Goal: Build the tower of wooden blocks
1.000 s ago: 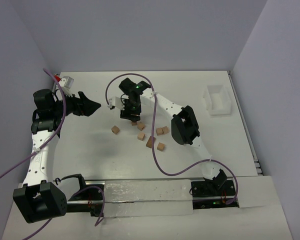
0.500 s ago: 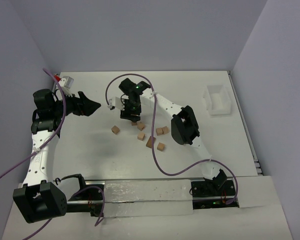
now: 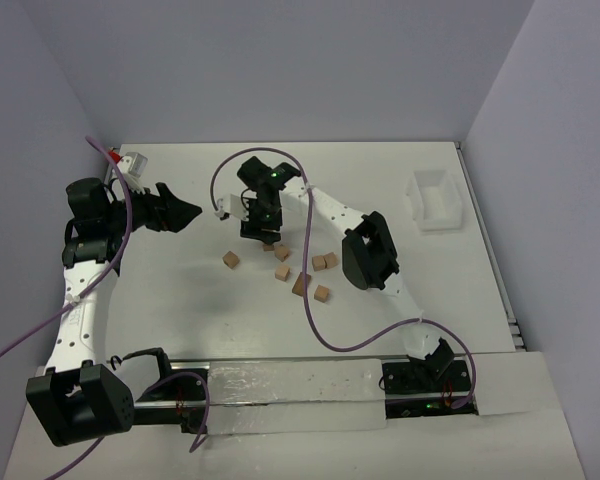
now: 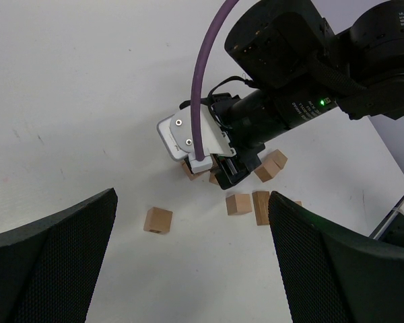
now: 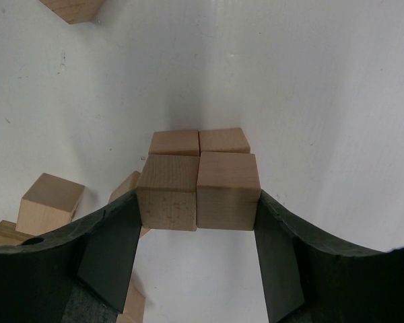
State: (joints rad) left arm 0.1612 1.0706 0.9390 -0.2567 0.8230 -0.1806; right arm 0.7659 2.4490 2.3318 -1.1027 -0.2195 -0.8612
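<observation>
On the white table (image 3: pixel 180 290), the right gripper (image 5: pixel 196 202) clamps two wood blocks (image 5: pixel 167 192) side by side between its jaws; the left gripper (image 4: pixel 192 222) gapes wide.

No lettering here can be read
Small white print runs along the right arm's black wrist housing (image 4: pixel 293 108) beside its green light (image 4: pixel 321 102), and fainter print marks the black joint (image 4: pixel 397 27) behind it; both are too small to make out

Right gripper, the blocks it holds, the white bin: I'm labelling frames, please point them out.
right gripper (image 5: pixel 196 202), right wrist view, midway between fingertips.
held blocks (image 5: pixel 227 190), right wrist view, facing side of one cube.
white bin (image 3: pixel 436 200), top view, bare floor.
</observation>
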